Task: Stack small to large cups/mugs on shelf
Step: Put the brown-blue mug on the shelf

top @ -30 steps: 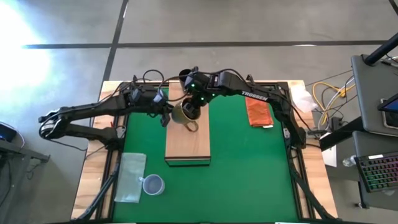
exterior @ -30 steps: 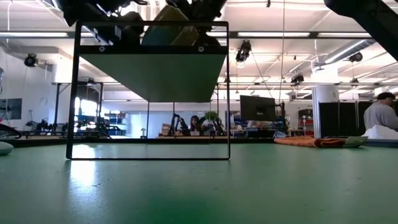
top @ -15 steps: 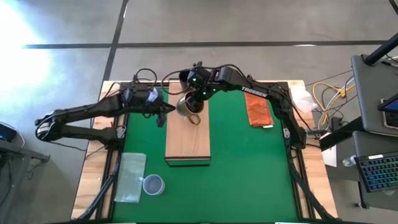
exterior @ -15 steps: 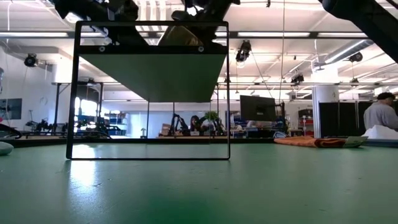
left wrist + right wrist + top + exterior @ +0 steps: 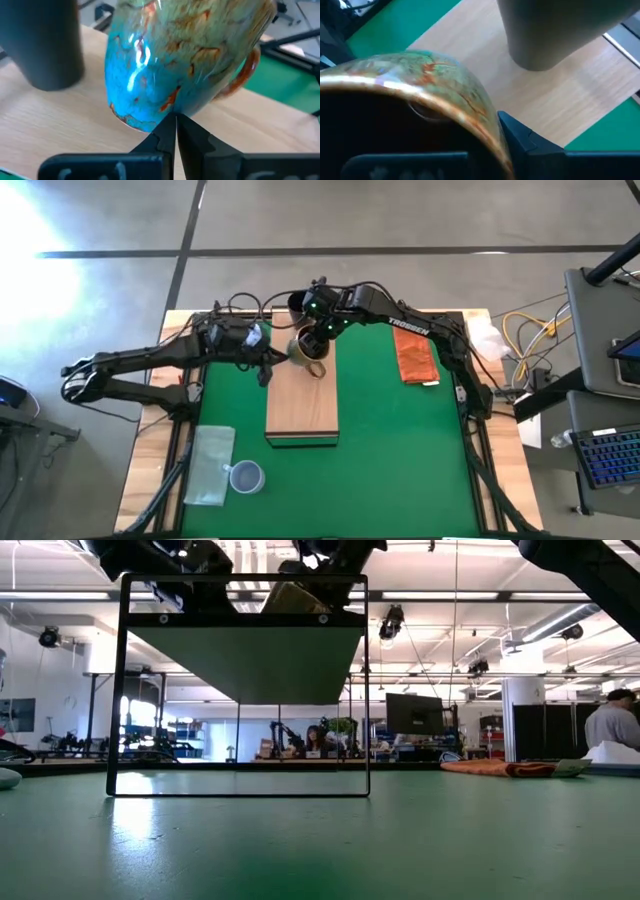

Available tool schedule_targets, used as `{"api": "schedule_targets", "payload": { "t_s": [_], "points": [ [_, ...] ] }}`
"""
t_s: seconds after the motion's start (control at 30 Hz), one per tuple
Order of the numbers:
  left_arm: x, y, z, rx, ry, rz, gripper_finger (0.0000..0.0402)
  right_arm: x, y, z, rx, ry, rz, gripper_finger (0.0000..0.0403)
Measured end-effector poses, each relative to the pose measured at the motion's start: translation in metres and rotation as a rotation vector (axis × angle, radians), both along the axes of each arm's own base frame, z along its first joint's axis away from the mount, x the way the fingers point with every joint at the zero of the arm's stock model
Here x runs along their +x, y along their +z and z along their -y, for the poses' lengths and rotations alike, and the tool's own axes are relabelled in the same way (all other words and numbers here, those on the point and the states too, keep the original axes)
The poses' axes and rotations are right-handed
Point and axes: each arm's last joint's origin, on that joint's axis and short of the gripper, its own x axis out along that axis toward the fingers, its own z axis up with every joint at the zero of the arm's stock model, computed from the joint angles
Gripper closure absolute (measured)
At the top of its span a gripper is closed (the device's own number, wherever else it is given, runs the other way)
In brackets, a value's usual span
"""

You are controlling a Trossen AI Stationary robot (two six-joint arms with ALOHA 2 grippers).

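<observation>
The brown glossy mug [image 5: 308, 352] is tilted over the far end of the light-wood shelf [image 5: 302, 405], and my right gripper [image 5: 322, 330] is shut on it. The black cup [image 5: 298, 304] stands on the shelf's far end just behind the mug. It also shows in the left wrist view [image 5: 47, 45]. My left gripper [image 5: 268, 364] is shut, with its tips at the mug's left side. The pale blue-grey mug [image 5: 246, 476] stands on the green mat at the front left. My left gripper's shut fingertips [image 5: 172, 125] point slanting down from the table's left at the mug's lower wall [image 5: 150, 107], near its base. I cannot tell whether they touch it. My right gripper holds the mug by its rim [image 5: 470, 117]. One finger [image 5: 527, 140] is outside the wall and the other is hidden inside. It comes slanting from above and from the far right. The mug is tilted, and I cannot tell whether its base edge rests on the board.
A clear plastic bag [image 5: 210, 465] lies beside the blue-grey mug. An orange-brown cloth [image 5: 415, 360] lies on the mat at the right. In the low view the shelf [image 5: 240, 640] is a board raised on a thin black frame. The near half of the board is bare.
My right gripper has carried the brown mug a little toward the table's far edge, nearer the black cup. My left gripper drew back toward the left edge, then came back to the mug's side.
</observation>
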Motion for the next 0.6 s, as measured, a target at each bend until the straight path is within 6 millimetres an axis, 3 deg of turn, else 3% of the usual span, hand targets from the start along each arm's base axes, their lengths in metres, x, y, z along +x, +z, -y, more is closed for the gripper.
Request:
{"api": "schedule_targets", "payload": {
  "t_s": [0.2,0.6],
  "points": [
    [0.006,-0.008,-0.001,-0.024,-0.019,-0.038,0.0398,0.002,0.001,-0.002,0.05,0.003,0.026,0.0319],
    [0.004,-0.011,0.001,-0.038,-0.029,-0.06,0.0398,0.005,-0.002,-0.002,0.052,0.008,0.048,0.0323]
  ]
}}
